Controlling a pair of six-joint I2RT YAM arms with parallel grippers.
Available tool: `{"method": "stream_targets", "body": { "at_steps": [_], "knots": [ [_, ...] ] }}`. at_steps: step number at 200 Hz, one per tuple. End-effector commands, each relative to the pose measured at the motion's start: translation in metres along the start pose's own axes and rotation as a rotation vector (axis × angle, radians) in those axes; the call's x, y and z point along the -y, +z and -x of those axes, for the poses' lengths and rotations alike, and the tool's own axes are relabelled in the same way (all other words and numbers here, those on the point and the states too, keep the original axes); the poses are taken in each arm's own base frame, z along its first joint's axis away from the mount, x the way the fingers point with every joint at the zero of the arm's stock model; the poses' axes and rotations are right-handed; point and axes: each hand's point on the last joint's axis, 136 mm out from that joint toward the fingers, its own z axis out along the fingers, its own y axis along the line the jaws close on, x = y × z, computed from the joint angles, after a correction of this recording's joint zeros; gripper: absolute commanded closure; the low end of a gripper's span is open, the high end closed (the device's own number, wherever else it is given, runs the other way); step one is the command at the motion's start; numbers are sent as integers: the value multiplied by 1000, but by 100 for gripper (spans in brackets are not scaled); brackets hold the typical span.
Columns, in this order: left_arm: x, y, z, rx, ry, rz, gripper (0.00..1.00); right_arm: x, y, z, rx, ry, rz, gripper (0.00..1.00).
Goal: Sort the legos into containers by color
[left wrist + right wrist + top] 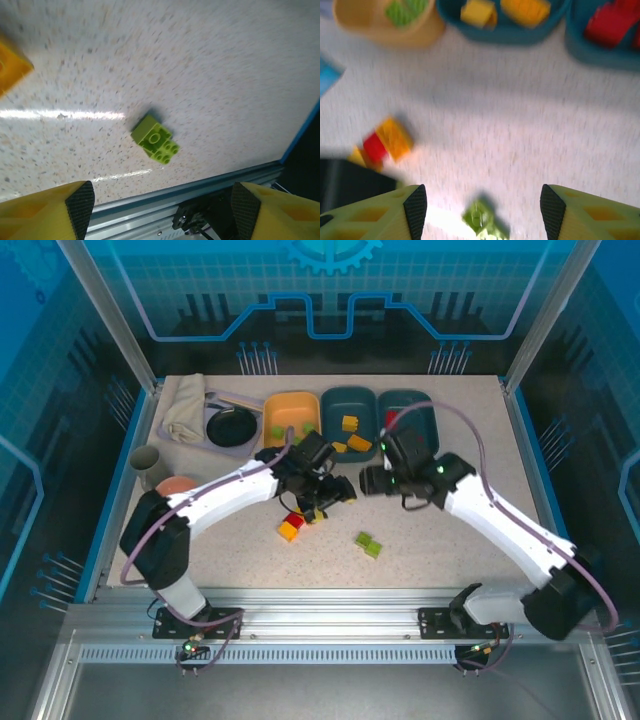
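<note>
Now the lime green bricks lie loose nearest me, at five o'clock from my left gripper, which points down at them, jaws wide and empty. My right gripper, reaching in alongside, is likewise wide, holding nothing. Next, I judge: grasp green and carry it to the orange-yellow tub at eleven o'clock.

No legible text, label, brand name or number found in any view. Only sign noted: pale-blue gear-shaped emblem, cut off by the upper edge, printed on the blue translucent back panel among circuit-style line work, with no lettering. Studs of the lime green plastic brick checked in the left wrist view: too blurred to show any moulded mark.
</note>
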Motion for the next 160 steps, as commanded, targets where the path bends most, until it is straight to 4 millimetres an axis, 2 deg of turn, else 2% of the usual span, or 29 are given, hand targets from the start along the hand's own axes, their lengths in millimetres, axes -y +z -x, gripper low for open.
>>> {"method": "stream_targets", "body": {
  "at_steps": [1,18,48,75,85,116,160],
  "knots": [
    [-14,28,-27,-106,-205,89,23,-3,-15,-42,-49,-18,48,33],
    [-14,48,-42,-152,-279,122,21,-3,-26,-71,-75,-26,72,31],
    [-12,76,-54,-166,-398,148,20,1,-47,-91,-44,-20,122,29],
    [-7,91,-51,-136,-450,167,19,12,-65,-97,-5,-2,129,29],
    [-6,94,-47,-119,-466,170,19,19,-62,-107,-17,0,113,28],
    [-11,105,-40,-88,-519,177,22,24,-68,-110,-4,9,116,29],
    [-2,115,-31,-60,-513,155,28,22,-65,-110,-5,4,125,28]
  ]
}}
